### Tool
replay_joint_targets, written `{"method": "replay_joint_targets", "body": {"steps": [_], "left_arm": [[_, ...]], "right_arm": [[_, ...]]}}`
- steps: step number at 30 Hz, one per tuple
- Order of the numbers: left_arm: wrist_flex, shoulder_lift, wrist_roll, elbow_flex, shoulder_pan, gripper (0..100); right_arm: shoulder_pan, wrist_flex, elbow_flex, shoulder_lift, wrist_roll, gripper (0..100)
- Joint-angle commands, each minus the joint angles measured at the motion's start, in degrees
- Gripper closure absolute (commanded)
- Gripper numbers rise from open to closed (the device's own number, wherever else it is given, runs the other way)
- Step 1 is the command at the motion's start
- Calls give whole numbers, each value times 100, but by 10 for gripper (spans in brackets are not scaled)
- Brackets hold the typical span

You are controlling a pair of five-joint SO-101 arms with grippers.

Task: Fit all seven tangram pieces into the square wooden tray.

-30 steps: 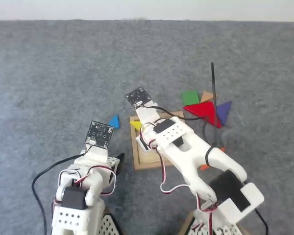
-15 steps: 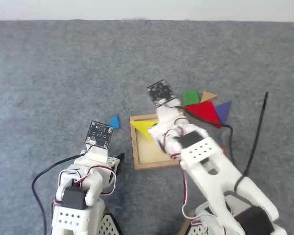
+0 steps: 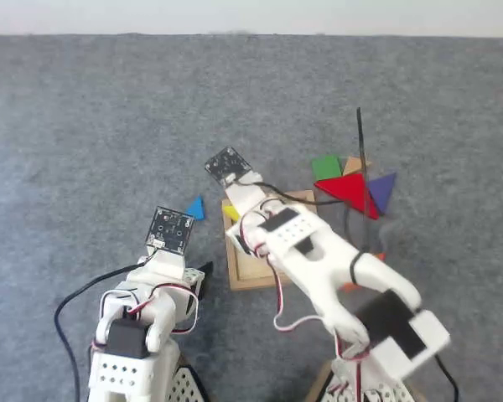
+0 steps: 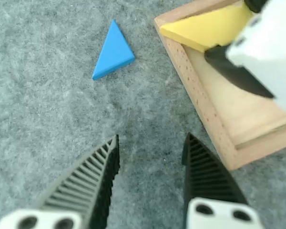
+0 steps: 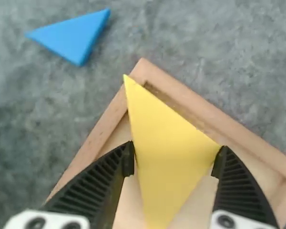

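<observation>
The yellow triangle (image 5: 169,152) was at one corner of the square wooden tray (image 5: 214,121), with its sharp tip lying over the rim at that corner. The right gripper (image 5: 174,157) pinched it, one ribbed black finger against each of its side edges. Whether the piece touched the tray floor could not be told. In the left wrist view, the floor beside the triangle was bare wood.

Just outside that corner, a blue triangle (image 5: 69,36) lay flat on the grey felt table (image 3: 109,109), apart from the tray. The left gripper (image 4: 151,140) hovered low over the felt between the blue triangle and the tray's side wall, with its fingers spread and nothing between them.

In the high view, the white right arm lay across the tray and hid most of its inside, so only the near rim and the left rim were plain. An orange piece lay to the right of the tray, partly hidden by the arm. The other four pieces sat together on the felt beyond the tray's far right corner. These were a large red triangle (image 3: 348,188), a green square (image 3: 325,166), a small tan triangle (image 3: 354,163) and a purple triangle (image 3: 382,191), lying close or touching. A thin black cable (image 3: 360,142) crossed in front of the red triangle.
</observation>
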Motion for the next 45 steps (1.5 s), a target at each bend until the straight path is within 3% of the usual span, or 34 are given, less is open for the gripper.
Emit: {"method": "replay_joint_targets", "body": {"steps": [1,7,12,17,25,30,36,45], "left_arm": [[-26,-44,-9,-40,26,793],[-26,-44,-9,-40,26,793],[-26,-44,-9,-40,26,793],[-26,-44,-9,-40,26,793],[-26,-44,-9,-40,26,793],[-26,-44,-9,-40,26,793],[-26,-44,-9,-40,26,793],[-26,-44,-9,-40,26,793]], "right_arm": [[409,215,-545,57,-413,724],[567,242,-220,-338,-580,724],[277,277,360,-1007,-527,724],[75,295,853,-1754,-114,724],[1481,840,1037,-2396,-88,724],[1771,848,1011,-1938,-79,724],[1684,1015,897,-1244,299,724],[708,1147,809,-1305,492,724]]}}
